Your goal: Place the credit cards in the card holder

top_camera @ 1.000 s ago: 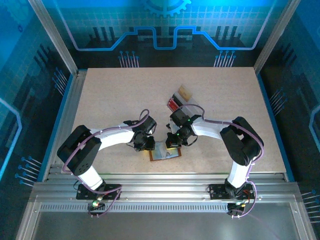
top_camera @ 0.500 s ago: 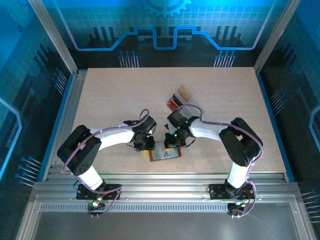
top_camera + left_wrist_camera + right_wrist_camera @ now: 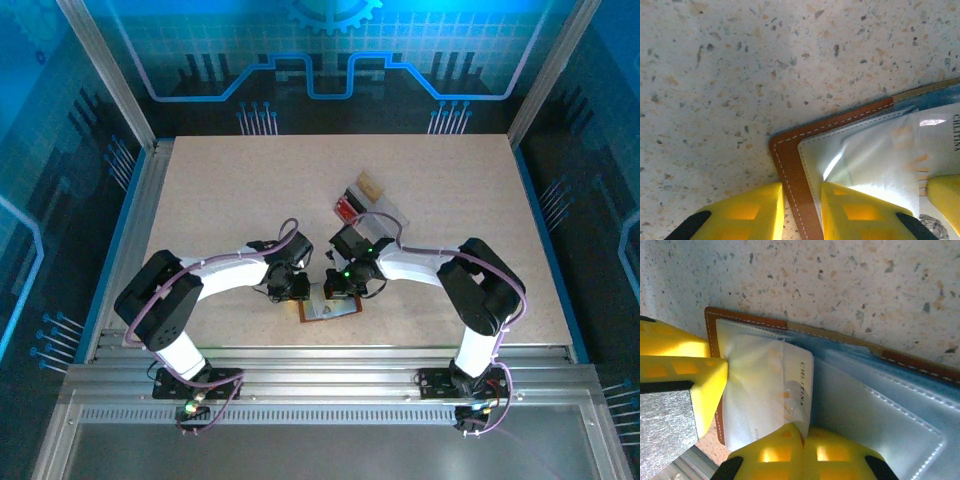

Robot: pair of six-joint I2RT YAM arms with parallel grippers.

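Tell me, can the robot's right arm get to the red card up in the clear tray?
Probably yes. The red card lies in the clear tray just beyond the right arm's fingers, with nothing between. But those fingers are busy with a card at the card holder.

A pale speckled table [image 3: 220, 190] sits inside a blue-lit enclosure [image 3: 320, 50]; a clear plastic tray [image 3: 362, 200] lies beyond its centre, holding a red card [image 3: 347, 208] and a tan card [image 3: 371, 184]
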